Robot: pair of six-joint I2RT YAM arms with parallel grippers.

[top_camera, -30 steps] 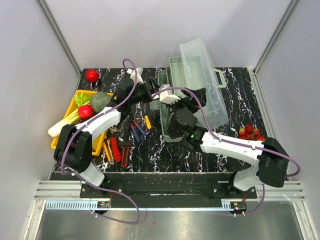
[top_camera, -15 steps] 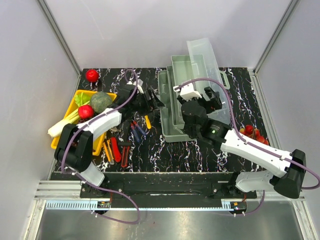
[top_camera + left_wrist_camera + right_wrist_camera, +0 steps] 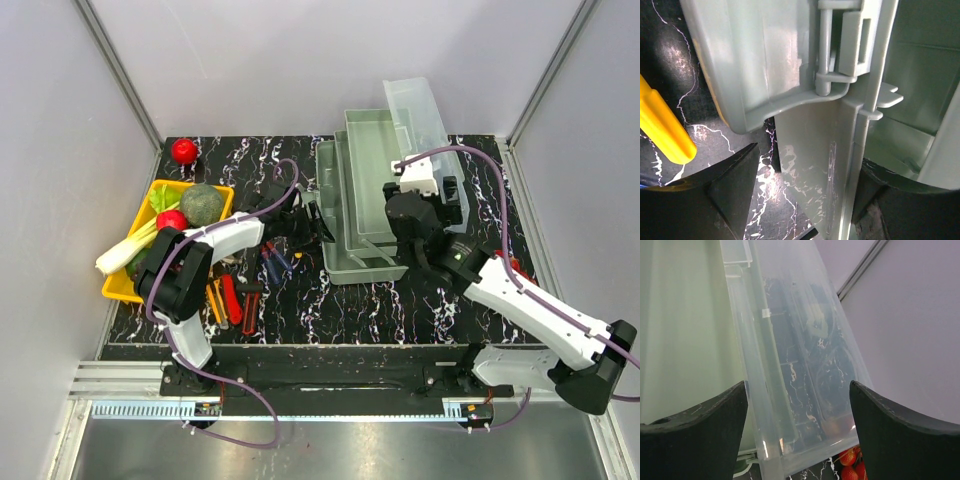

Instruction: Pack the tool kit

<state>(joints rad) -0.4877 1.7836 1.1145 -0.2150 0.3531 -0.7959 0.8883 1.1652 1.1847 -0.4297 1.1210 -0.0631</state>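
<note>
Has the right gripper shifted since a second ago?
Yes. The right gripper has moved right, away from the yellow tray, still by the edge of the toolbox's clear lid.

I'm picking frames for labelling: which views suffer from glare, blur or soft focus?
Top external: sharp and evenly lit. Left wrist: glare streaks on the toolbox; the yellow handle and the left pincer's fingers look soft. Right wrist: the clear lid is hazy with reflections; the right pincer's fingers are dark and blurred.

A robotics lab test cell is showing: plain white panels (image 3: 300, 60) in aluminium framing (image 3: 122, 75) are enclosing a black marbled table (image 3: 300, 310) at nine, twelve and three o'clock, a slotted rail (image 3: 330, 392) running along six.
</note>
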